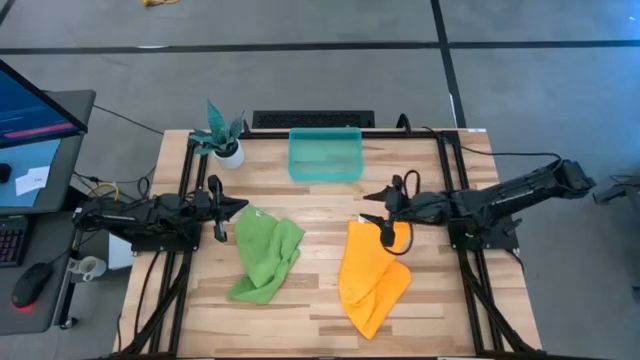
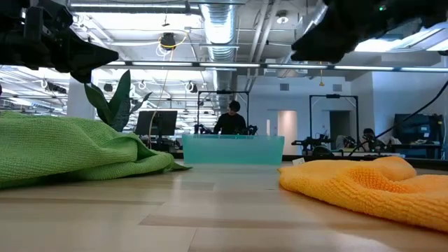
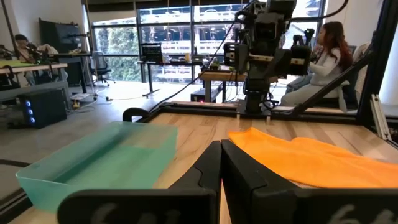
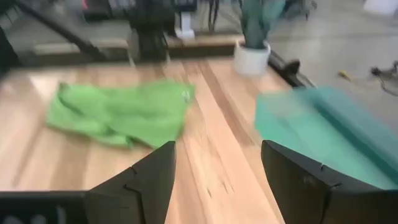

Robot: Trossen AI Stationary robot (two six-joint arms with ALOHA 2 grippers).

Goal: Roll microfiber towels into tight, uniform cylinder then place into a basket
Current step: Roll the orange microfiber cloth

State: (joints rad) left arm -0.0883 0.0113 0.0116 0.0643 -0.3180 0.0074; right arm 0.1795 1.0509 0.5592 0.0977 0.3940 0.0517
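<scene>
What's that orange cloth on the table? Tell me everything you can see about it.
The orange-yellow towel is a soft, nubbly cloth, crumpled and loosely folded rather than rolled, lying flat on the wooden table on the right arm's side. The right gripper, jaws open, hangs above the towel's far end. The towel lies apart from the lime green towel and outside the teal basket.

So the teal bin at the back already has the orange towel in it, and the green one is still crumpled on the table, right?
Not quite. The teal bin is empty; the orange towel lies crumpled on the table in front of the right arm, as the high view shows. The green towel is indeed still crumpled on the table.
</scene>
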